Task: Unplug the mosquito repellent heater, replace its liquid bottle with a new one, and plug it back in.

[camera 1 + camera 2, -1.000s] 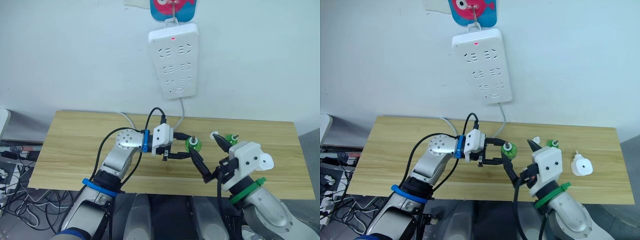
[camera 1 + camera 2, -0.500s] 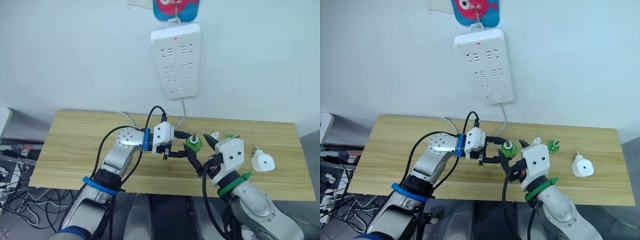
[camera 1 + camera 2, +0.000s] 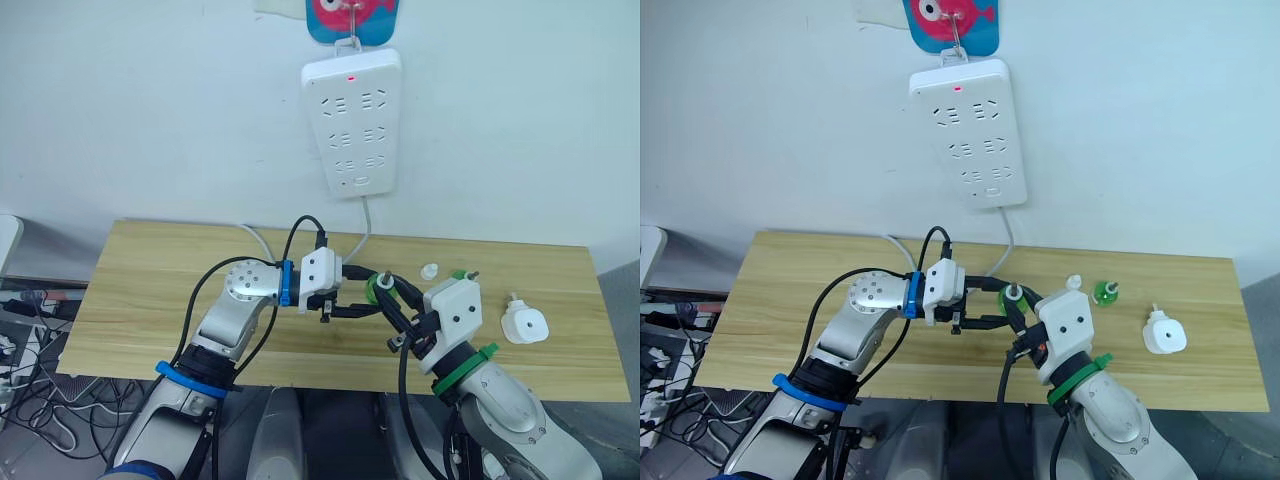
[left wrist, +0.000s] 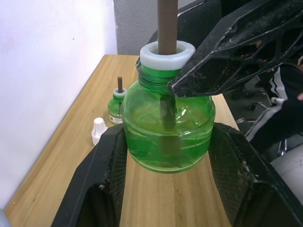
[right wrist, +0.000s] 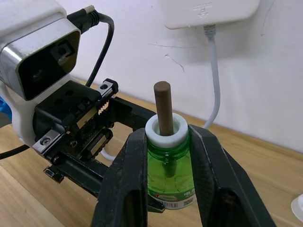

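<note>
The left hand (image 4: 165,156) pinches the body of a green liquid bottle (image 4: 166,127) between its two fingers, above the worktop (image 3: 150,290). The right hand (image 5: 165,151) meets it from the opposite side, its fingers pressed against the same bottle's neck, just under the white collar and brown wick. Beyond the right hand stand a second small green bottle (image 3: 1103,292) and a white cap (image 3: 1073,283). The mosquito repellent heater (image 3: 1162,333) lies unplugged on the worktop, well apart from both hands, past the right wrist. A power strip (image 3: 353,120) hangs on the wall above.
</note>
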Robot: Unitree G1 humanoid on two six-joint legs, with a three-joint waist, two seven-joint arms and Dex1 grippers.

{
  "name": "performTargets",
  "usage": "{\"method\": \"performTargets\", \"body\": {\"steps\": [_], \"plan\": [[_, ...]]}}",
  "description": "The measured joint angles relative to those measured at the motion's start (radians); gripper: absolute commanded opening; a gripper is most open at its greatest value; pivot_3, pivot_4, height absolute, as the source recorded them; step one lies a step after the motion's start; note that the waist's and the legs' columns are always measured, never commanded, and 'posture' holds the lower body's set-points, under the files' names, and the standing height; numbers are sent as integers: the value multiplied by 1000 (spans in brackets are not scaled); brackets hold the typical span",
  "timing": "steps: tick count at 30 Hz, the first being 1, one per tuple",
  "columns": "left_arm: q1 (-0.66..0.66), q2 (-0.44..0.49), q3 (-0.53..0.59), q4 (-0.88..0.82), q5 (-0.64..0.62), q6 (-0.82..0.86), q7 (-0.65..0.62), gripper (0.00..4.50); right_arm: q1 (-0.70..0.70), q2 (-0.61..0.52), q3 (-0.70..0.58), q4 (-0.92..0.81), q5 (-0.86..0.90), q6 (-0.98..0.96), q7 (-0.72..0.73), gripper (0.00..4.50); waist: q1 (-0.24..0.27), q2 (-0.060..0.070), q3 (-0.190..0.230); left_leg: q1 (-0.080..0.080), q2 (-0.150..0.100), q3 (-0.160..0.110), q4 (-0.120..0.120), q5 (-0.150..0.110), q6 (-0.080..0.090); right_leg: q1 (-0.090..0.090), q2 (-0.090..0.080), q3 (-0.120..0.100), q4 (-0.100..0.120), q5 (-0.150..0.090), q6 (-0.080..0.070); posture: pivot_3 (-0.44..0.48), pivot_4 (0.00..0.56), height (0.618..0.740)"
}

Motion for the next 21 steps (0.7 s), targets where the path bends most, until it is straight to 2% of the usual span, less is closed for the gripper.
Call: {"method": "performTargets", "body": {"steps": [1,3,5,9,11,13,18,21], "plan": [[2,-1,0,-5,0,1,6,2170,1,5,-5,0,2,1,2,846,0,0,0,0,0,0,0,0,0,0,0,0,0,0,0,37,324,740],[5,-2,2,-14,-3,13,9,2901,7,18,-19,-3,9,6,5,846,0,0,0,0,0,0,0,0,0,0,0,0,0,0,0,34,331,740],[17,-11,9,-23,-29,24,9,3446,32,56,-50,-9,34,13,0,846,0,0,0,0,0,0,0,0,0,0,0,0,1,0,0,26,334,740],[53,-14,41,-68,-79,22,19,4484,94,187,-171,-26,147,52,-58,846,0,0,0,0,1,0,0,0,0,0,0,0,1,0,0,18,338,740],[68,-23,59,-88,-82,8,40,4484,93,258,-231,-30,223,74,-106,846,0,0,-1,0,1,0,0,0,0,0,0,0,1,0,0,18,338,740],[99,-58,78,-112,-74,-77,83,4484,75,355,-297,-47,391,86,-207,846,0,1,-1,0,1,0,0,0,0,0,0,0,1,0,0,-8,343,740],[128,-157,79,-126,2,-326,187,4484,32,358,-351,-66,793,46,-418,846,-2,0,-1,0,0,0,0,-2,3,0,-1,0,1,0,-1,-33,347,740],[115,-196,72,-78,41,-377,248,4484,-5,350,-376,-66,940,-24,-530,846,-3,0,-2,0,0,0,1,-2,4,0,-1,0,2,0,-1,-33,351,740]]}}
